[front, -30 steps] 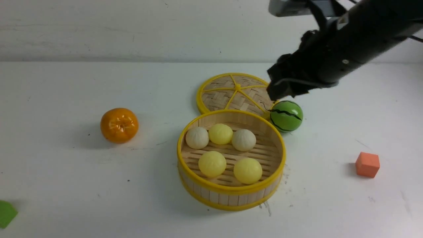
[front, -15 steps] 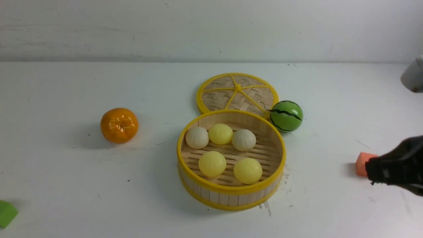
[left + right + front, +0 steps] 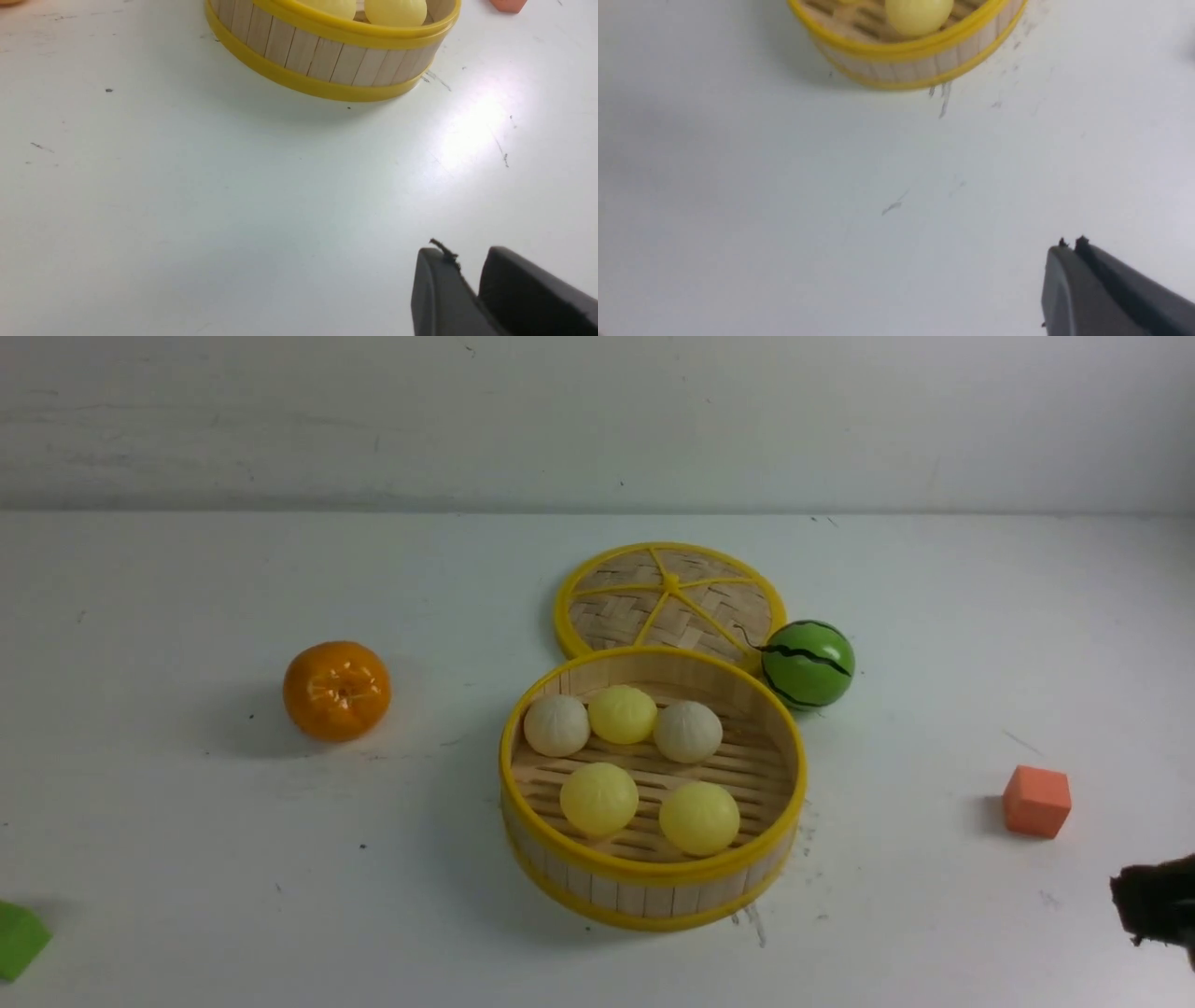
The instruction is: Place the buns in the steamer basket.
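Right claw pressed together, empty, over bare tabletop; only dark tip at lower right edge of front view. Left claw slightly spread, holding nothing, low in wrist frame, apart from steamer basket. Basket at frame centre, all five buns inside: three in back row, two glossy yellow in front. Woven lid flat behind basket, watermelon ball beside lid. Orange centre left, orange cube right, green block lower left.
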Available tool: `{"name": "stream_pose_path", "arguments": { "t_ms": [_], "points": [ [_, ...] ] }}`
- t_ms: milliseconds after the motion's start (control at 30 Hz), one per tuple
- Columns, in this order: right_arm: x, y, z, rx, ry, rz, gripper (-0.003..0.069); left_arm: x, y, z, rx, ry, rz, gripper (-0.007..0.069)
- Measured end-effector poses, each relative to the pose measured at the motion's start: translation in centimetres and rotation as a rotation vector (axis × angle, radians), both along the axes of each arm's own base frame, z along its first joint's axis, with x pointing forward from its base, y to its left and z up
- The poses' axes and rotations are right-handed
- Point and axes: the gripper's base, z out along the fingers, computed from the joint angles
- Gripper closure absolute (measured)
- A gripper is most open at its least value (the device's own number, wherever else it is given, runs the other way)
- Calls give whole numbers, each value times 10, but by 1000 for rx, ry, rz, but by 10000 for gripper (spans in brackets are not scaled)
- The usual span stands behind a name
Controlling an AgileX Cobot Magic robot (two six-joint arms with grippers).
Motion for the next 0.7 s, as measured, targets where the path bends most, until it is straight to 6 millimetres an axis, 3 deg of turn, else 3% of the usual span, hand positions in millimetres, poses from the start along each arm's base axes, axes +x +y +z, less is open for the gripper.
{"name": "stream_pose_path", "arguments": {
  "t_ms": [67,100,200,233,267,367,433,500,700],
  "points": [
    [-7,-11,-6,1,-108,-47,669,0,0,0,0,0,0,490],
    [-21,-25,-21,-7,-214,-113,669,0,0,0,0,0,0,487],
    [-45,-41,-62,-43,-405,-201,669,0,0,0,1,1,0,483],
    [-47,-41,-67,-50,-404,-204,669,0,0,0,1,1,0,483],
    [-55,-46,-91,-85,-479,-222,669,0,0,0,1,1,0,480],
    [-66,-52,-140,-145,-571,-234,668,0,0,0,1,1,0,480],
    [-68,-53,-158,-140,-583,-249,668,0,0,0,1,1,0,480],
    [-69,-54,-168,-137,-541,-261,666,0,0,0,1,2,0,479],
    [-69,-54,-168,-114,-528,-285,662,0,0,0,2,2,0,473]
  ]
}}
